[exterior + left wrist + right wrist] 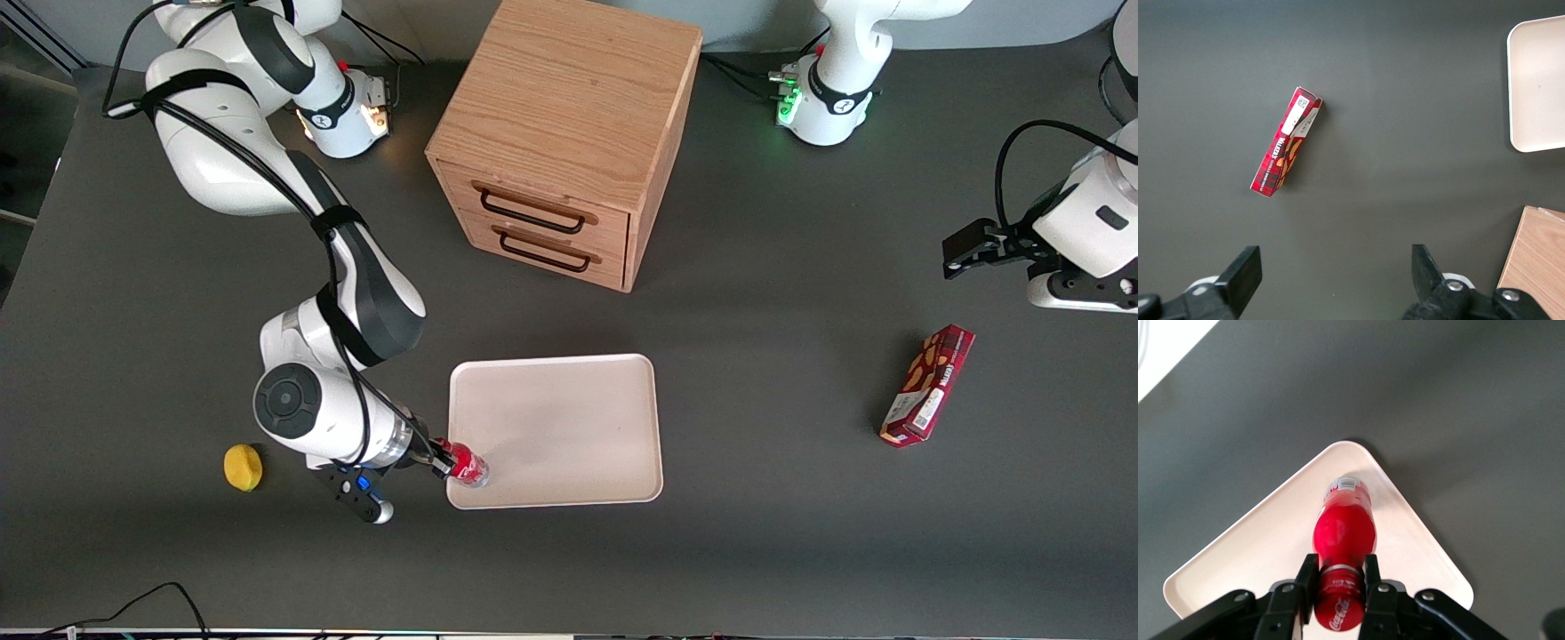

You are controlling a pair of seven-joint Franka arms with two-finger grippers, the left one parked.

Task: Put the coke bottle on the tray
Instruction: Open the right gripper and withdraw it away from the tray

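Observation:
The small red coke bottle (467,466) is held by its capped neck in my right gripper (440,462), which is shut on it. The bottle hangs over the corner of the cream-pink tray (569,418) nearest the front camera, toward the working arm's end. In the right wrist view the bottle (1343,530) points away from the gripper (1338,573) with the tray's corner (1405,520) under it. I cannot tell whether its base touches the tray.
A wooden drawer cabinet (569,142) stands farther from the front camera than the tray. A yellow round object (243,467) lies beside my arm. A dark red snack box (927,384) lies toward the parked arm's end; it also shows in the left wrist view (1286,149).

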